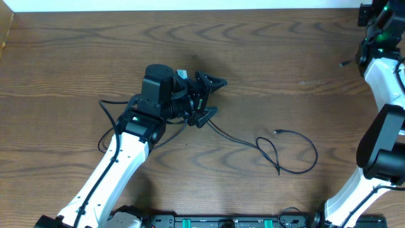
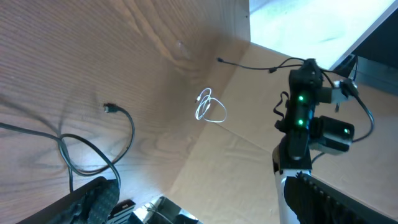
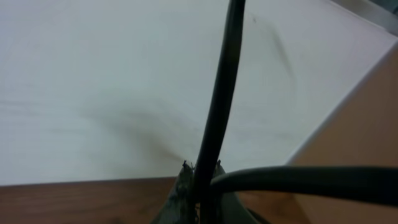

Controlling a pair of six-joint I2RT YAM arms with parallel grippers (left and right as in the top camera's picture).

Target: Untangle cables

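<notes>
Cables sit in three places as the left arm pauses and the right arm moves over the wooden table (image 1: 266, 57). In the overhead view we see a long black cable (image 1: 258, 143) lying flat at lower centre. It trails right from just below the left gripper (image 1: 220, 96), crosses itself in a loose loop and ends in a small plug at centre right. The left gripper hovers at centre frame, turned on its side with its fingers spread wide and nothing between them.

A thin black strand also curls beside the left arm at centre left, and we cannot tell whether it belongs to the same cable.

The right gripper (image 3: 200, 177) is at the bottom centre of the right wrist view, pinched tight on a second black cable (image 3: 219, 93) that rises from between its fingers to the top edge.

In the left wrist view, a white cable (image 2: 210, 107) lies coiled at mid-frame, close to the line where the table meets a paler brown surface, well apart from the black ones
</notes>
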